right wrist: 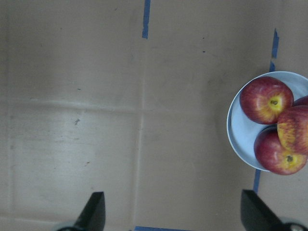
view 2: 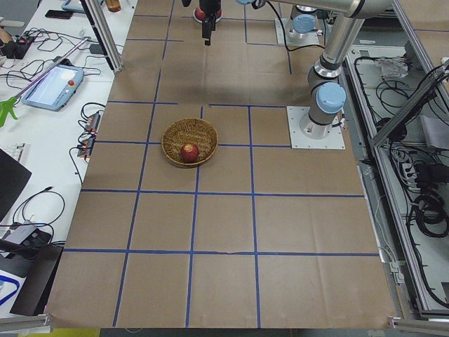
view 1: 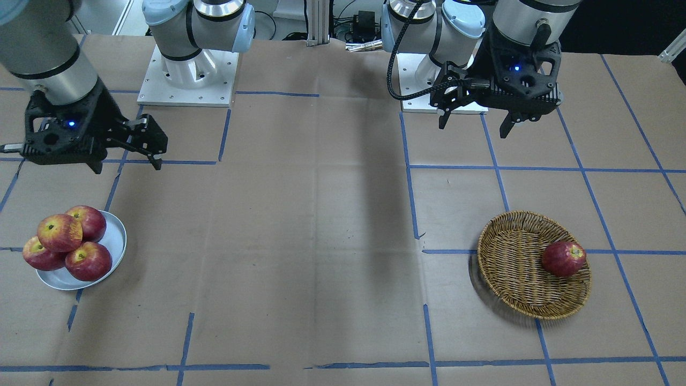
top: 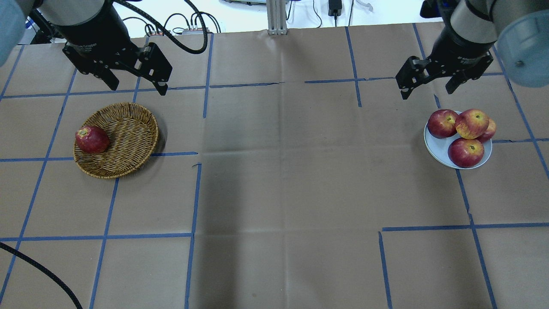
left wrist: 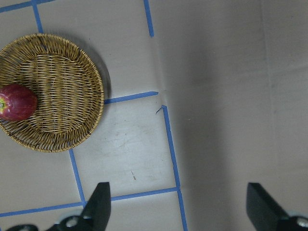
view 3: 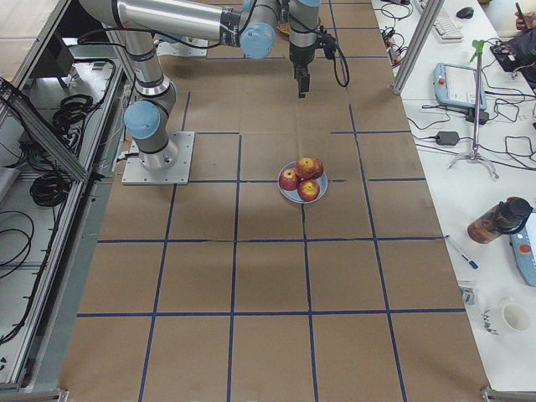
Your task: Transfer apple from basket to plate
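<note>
- The table (top: 274,180) is covered with creased brown paper, and blue tape (view 1: 536,169) divides it into large squares.
- The plate (top: 434,145) sits on the robot's right side. The apple (top: 472,123) lies on top of three redder apples (top: 465,152) piled on it.
- The basket (top: 128,137) stands well apart on the robot's left side, with one dark red apple (top: 91,139) against its outer rim.
- The left gripper (top: 138,88) hangs above the paper beyond the basket, jaws spread and empty.
- The right gripper (top: 427,92) hangs beside the plate, jaws likewise apart and holding nothing.
- A white bench faces the robot across the table. It carries a teach pendant (view 2: 52,84) and cables, a bottle (view 3: 496,219) and a mug (view 3: 512,316).
</note>
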Available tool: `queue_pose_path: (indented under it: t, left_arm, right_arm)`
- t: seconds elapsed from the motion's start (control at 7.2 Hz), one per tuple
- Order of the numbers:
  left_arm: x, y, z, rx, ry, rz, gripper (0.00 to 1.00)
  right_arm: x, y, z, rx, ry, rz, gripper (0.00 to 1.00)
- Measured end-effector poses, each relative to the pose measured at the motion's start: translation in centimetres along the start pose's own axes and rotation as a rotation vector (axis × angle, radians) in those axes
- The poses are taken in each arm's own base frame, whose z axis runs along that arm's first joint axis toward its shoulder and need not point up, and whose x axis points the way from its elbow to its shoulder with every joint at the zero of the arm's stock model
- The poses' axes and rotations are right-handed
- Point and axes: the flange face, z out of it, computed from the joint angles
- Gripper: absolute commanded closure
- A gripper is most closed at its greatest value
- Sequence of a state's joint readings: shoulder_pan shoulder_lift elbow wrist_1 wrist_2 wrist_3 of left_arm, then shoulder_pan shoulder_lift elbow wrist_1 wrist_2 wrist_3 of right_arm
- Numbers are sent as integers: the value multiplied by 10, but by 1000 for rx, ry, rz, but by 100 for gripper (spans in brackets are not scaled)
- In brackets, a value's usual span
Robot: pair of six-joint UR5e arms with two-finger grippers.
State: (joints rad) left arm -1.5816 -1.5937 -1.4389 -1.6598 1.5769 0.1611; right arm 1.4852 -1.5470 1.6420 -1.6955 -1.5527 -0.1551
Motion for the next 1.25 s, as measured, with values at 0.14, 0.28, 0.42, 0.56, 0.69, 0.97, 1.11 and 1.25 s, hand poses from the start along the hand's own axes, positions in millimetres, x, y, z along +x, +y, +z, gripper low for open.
queue_pose_path:
  t: [0.14, 0.28, 0.42, 0.56, 0.69, 0.97, 1.11, 1.25]
  left_arm:
    - [0, 0, 0, 0, 0, 0, 1]
    - [0, 0, 0, 0, 0, 0, 1]
    - [0, 0, 0, 0, 0, -1, 1]
    - [0, 0, 1, -1, 0, -1, 1]
    - [0, -1, 1, -2, 0, -1, 1]
    - [-1, -1, 2, -4, 1, -2, 1]
    - [-1, -1, 2, -4, 1, -2, 1]
    - [0, -1, 2, -4, 1, -2, 1]
  right_arm:
    - [-20, 9, -6, -4, 2, 31, 0]
    - [-35, 15, -9, -1, 5, 45, 0]
    - [-46, 18, -11, 0, 14, 47, 0]
    - [-50, 18, -11, 0, 27, 45, 0]
    - [-51, 17, -10, -1, 34, 43, 0]
    - [-49, 16, -10, -1, 37, 41, 0]
    - [-48, 16, -10, -1, 36, 40, 0]
    - [-48, 16, -10, -1, 36, 40, 0]
